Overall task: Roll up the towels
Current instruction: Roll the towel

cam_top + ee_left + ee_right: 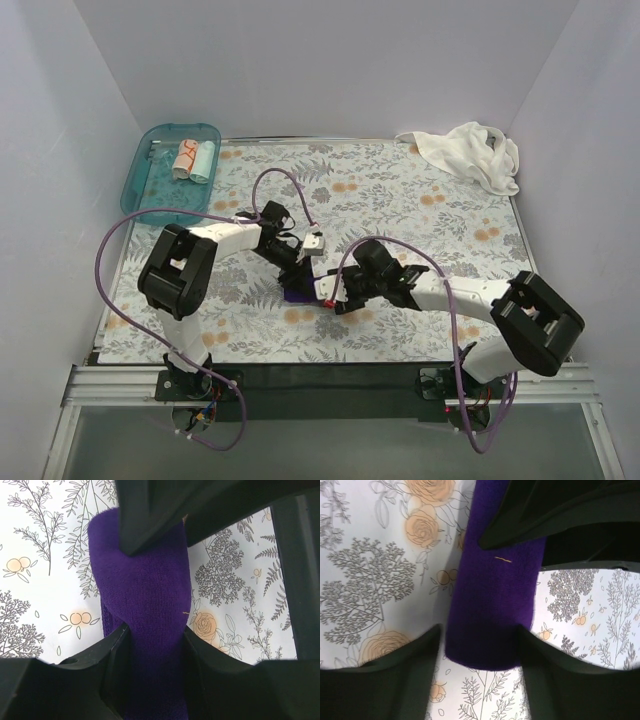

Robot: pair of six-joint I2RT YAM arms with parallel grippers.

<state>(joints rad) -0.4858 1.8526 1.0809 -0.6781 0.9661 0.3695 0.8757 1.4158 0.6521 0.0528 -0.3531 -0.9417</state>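
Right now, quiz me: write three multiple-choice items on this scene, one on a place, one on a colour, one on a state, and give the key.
1. The small rolled towels lie: A in the teal tray; B in a basket; C on a shelf.
2. The towel pinched by the left gripper is: A white; B dark purple; C teal.
3. The white towel at the floral sheet's far right corner is: A rolled tight; B folded square; C crumpled.
Key: 1 A, both rolls sit inside the tray. 2 B, purple cloth sits clamped in it. 3 C, it lies in a loose heap.
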